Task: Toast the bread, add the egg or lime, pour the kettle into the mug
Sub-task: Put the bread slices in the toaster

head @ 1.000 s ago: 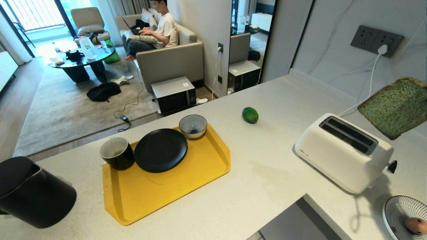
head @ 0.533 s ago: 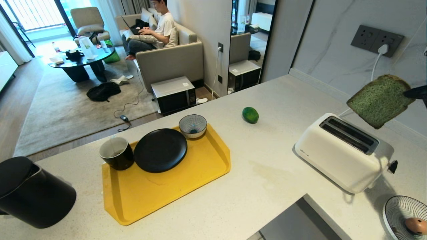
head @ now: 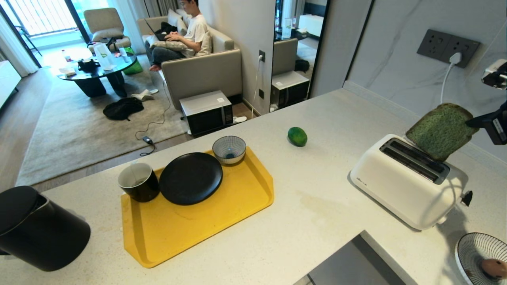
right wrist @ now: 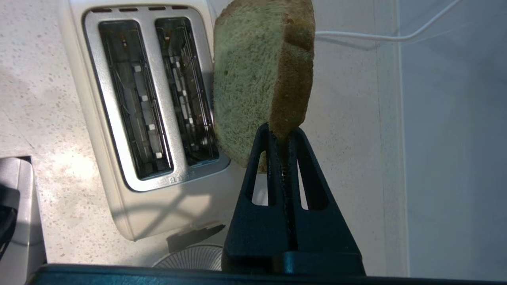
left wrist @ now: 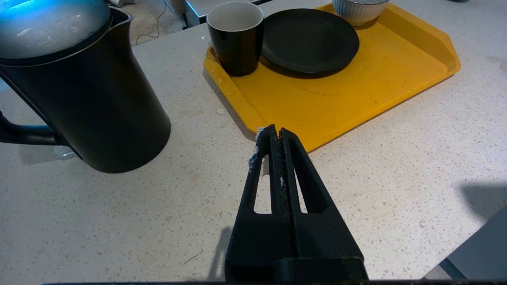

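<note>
So the right gripper [right wrist: 280, 132] is pinching the bread [right wrist: 261, 79] by one crust edge, fingers pressed tight on it, and it's holding the slice in the air just above the toaster [head: 408, 182], over the slot [right wrist: 186, 91] nearer the wall. In the head view the bread's lower corner looks like it's right at the toaster top, but I can't tell if it's actually touching.

How I'd do this bit: the slice is tilted and sits a little to the wall side of that slot, so it wants squaring up first, flat face parallel to the slot and bottom edge level. Then straight down, slowly. It's a thick slice and the slot looks narrow, so a crooked entry would probably jam on the rim or tear the crust. Let go only once most of it is inside. The lever [head: 466, 197] at the end comes after.

The bread itself: pale green, spongy crumb, darker olive-brown crust, rounded top. Looks soft, and the pinch is only on a small patch of crust, so it could swing.

The left gripper [left wrist: 276, 132] is idle, fingers pressed together on nothing, over the counter [left wrist: 396, 158] between the kettle [left wrist: 83, 95] and the yellow tray [left wrist: 340, 95].
</note>
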{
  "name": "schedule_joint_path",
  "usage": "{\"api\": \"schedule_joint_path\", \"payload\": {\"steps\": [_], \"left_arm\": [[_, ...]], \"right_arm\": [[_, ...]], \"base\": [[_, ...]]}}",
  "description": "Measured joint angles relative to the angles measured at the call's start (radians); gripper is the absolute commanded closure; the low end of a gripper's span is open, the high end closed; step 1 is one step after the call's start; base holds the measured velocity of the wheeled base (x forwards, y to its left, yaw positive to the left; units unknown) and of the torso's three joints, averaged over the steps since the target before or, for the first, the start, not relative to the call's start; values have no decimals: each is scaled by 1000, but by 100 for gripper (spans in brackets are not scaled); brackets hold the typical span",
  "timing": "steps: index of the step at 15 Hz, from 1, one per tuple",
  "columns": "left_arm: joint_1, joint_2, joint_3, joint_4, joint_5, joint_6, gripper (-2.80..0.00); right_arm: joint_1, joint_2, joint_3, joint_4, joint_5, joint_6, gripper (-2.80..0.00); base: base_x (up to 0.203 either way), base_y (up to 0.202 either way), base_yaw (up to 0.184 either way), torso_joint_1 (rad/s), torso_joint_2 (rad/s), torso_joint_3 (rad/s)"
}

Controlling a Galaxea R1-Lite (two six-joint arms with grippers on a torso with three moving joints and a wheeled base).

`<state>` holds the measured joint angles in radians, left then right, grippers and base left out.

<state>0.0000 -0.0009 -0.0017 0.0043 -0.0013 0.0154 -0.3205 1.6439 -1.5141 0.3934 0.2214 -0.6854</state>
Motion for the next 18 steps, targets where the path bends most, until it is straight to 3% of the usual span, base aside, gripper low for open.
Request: {"api": "schedule_joint_path", "payload": {"steps": [10, 18], "left_arm": [[0, 0, 0, 0, 0, 0, 0], [0, 0, 0, 0, 0, -1, 0]], "right_arm": [[-9, -54, 126, 5, 36, -48, 0], [-9, -81, 140, 6, 36, -64, 0]], "base": [[0, 0, 0, 0, 0, 0], [0, 0, 0, 0, 0, 0]]}}
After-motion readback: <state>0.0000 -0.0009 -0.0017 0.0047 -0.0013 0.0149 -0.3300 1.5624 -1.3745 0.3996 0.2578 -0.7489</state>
